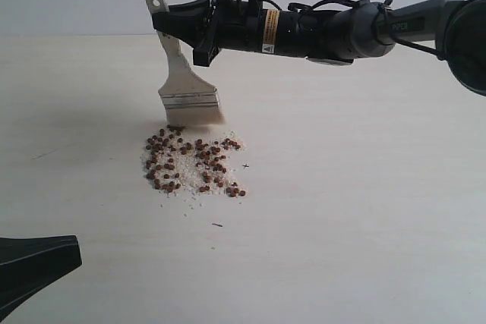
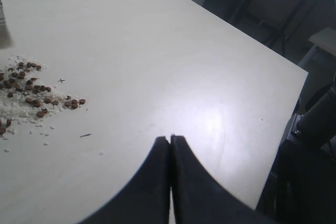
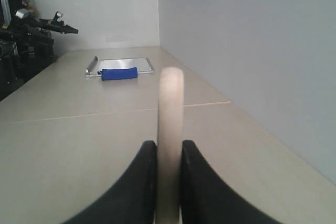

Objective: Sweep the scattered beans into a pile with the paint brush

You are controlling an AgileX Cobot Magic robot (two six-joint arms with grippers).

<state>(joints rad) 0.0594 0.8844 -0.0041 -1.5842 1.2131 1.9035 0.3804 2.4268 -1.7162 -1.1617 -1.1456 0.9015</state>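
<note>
Black left gripper [image 2: 170, 141] sat nearest, at 7 o'clock of the pile [image 1: 194, 165], jaws pressed together, holding nothing. Reddish-brown beans [image 1: 203, 158] lay clustered in that one pile. Paint brush [image 1: 187, 96] stood bristles-down at the pile's 12 o'clock edge. Right gripper [image 3: 169, 150] pinched its wooden handle.
</note>
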